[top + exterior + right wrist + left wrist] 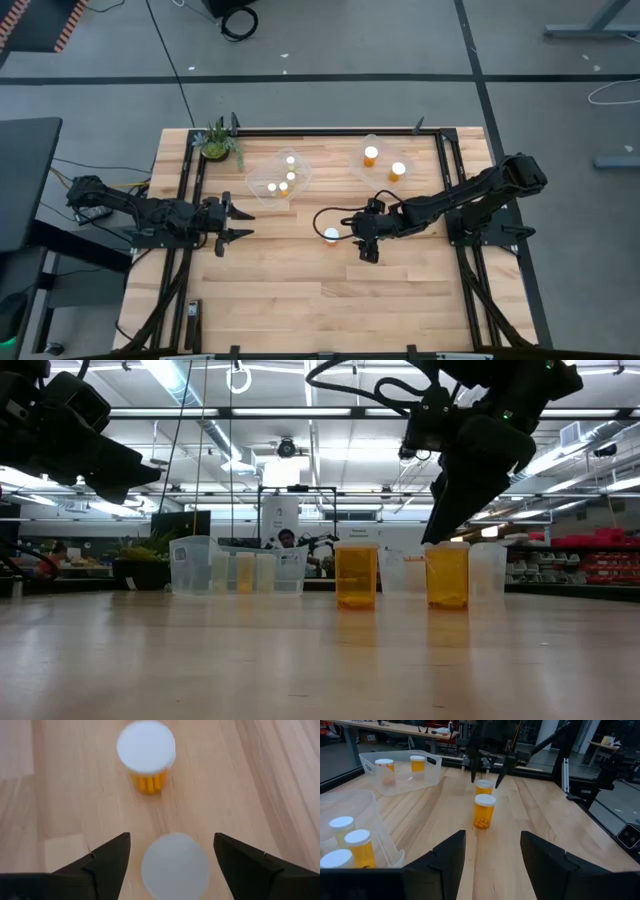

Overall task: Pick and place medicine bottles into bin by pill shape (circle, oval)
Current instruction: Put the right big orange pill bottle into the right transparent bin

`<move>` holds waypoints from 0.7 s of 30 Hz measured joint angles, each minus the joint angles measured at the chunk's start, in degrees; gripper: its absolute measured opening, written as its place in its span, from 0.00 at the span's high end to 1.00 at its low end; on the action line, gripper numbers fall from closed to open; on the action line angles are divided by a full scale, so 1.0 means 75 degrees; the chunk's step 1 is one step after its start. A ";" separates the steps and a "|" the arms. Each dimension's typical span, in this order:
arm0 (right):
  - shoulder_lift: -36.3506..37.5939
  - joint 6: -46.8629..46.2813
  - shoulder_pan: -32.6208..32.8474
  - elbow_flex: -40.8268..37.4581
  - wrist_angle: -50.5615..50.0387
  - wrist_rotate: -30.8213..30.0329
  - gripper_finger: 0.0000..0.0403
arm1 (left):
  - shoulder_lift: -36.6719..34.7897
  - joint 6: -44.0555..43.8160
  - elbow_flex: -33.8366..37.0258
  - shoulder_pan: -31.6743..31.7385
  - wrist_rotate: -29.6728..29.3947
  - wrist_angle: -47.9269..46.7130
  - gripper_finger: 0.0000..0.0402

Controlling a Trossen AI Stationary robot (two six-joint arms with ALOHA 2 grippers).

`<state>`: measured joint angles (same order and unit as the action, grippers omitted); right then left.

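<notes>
Two medicine bottles [484, 810] stand mid-desk, awaiting sorting. Right gripper [172, 865] hovers above one, jaws open to straddle its cap. Left gripper [243, 224] waits, jaws open.

High cam looks straight down on my counter [300, 290]; low cam level across it; wrist cams close, fwd past jaws; all share the loose bottles [484, 811].

Two bottles [484, 810] between the arms, apparently four in the left bin [262, 185].
</notes>
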<state>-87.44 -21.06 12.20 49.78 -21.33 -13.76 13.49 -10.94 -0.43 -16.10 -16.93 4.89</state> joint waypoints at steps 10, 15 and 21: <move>0.0000 0.0020 -0.0002 0.0003 -0.0337 -0.0011 0.26 | -0.0001 -0.0003 0.0000 0.0001 0.0000 0.0001 0.53; 0.0003 -0.0058 -0.0002 -0.0065 -0.0453 -0.0011 0.26 | -0.0001 -0.0003 0.0000 0.0003 0.0000 0.0003 0.51; 0.0002 -0.0218 -0.0002 -0.0275 -0.0445 0.0050 0.27 | -0.0002 -0.0003 0.0000 0.0000 0.0001 0.0001 0.51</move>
<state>-87.42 -22.69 12.19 47.72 -24.67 -13.39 13.48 -10.96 -0.43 -16.10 -16.92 4.90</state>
